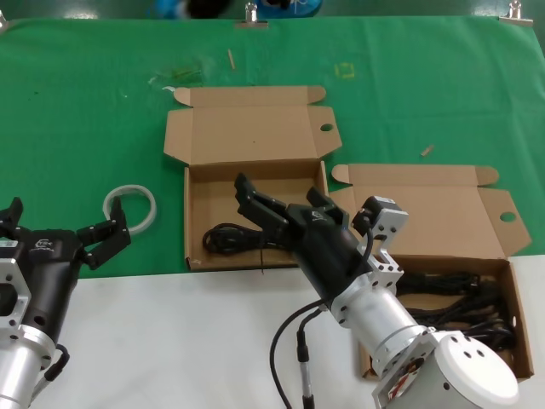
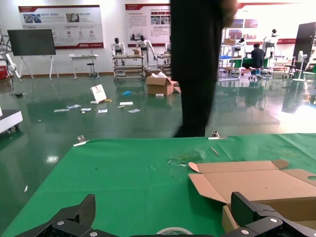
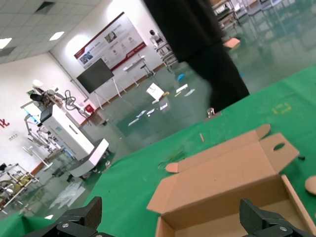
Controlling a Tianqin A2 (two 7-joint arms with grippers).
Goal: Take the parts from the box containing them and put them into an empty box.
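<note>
Where the green cloth covers the table (image 1: 77,102) up to its far edge, two open cardboard boxes are seen. The box containing them (image 1: 502,281) lies toward the table's right edge near the front, its lid folded back, and black cable parts (image 1: 443,294) fill its tray. The empty box (image 1: 247,145) sits near the table's middle, lid back, though one black cable (image 1: 234,239) is already lying inside against its front wall. The right gripper (image 1: 281,200) is held over this box with fingers spread apart, nothing grasped. The left gripper (image 1: 60,226) is parked near the left front, released. A white ring (image 1: 130,207) lies just beside it.
</note>
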